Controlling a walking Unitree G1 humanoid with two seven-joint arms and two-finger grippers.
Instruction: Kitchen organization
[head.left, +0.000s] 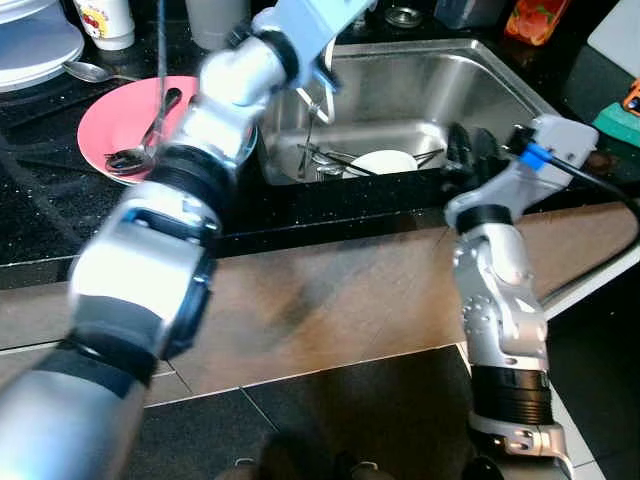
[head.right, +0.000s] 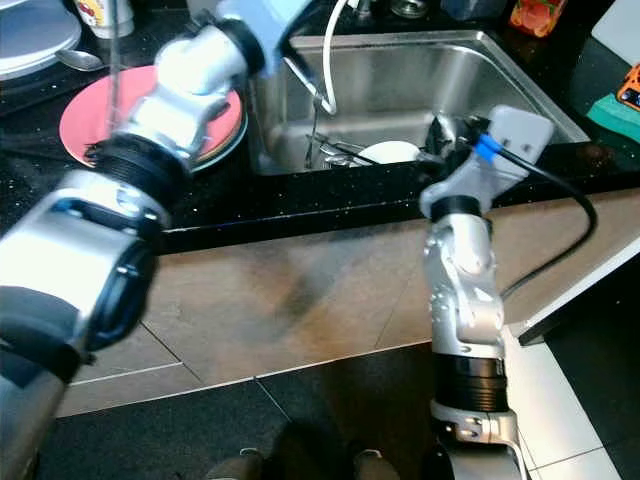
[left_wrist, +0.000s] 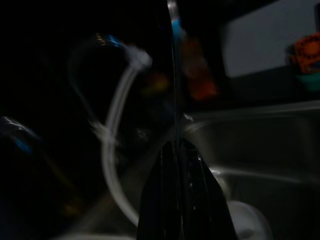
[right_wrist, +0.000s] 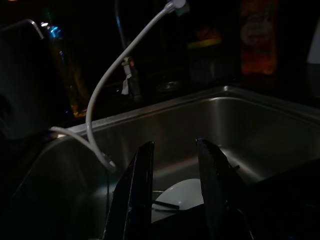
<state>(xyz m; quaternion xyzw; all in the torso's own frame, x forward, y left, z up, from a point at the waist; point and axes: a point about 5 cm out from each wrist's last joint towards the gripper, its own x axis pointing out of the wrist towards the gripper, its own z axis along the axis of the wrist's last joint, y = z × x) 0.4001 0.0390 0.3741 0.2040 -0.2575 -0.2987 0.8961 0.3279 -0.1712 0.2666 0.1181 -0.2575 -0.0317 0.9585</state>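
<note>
My left gripper (head.left: 318, 85) reaches over the back left of the steel sink (head.left: 480, 80). It is shut on a thin metal piece of cutlery (left_wrist: 174, 75) that sticks out forward from the fingertips. In the sink lie a white dish (head.left: 385, 160) and several loose utensils (head.left: 325, 160). At the sink's front right edge, my right gripper (right_wrist: 175, 165) stands open above the white dish (right_wrist: 182, 195), holding nothing. A pink plate (head.left: 100, 125) with a spoon (head.left: 150, 130) on it sits on the black counter to the left.
White plates (head.left: 30, 45), a white cup (head.left: 105, 20) and a loose spoon (head.left: 90, 72) stand at the back left. An orange packet (head.left: 535, 18) and a green sponge (head.left: 620, 120) are at the right. A white hose (right_wrist: 120, 65) arcs over the sink.
</note>
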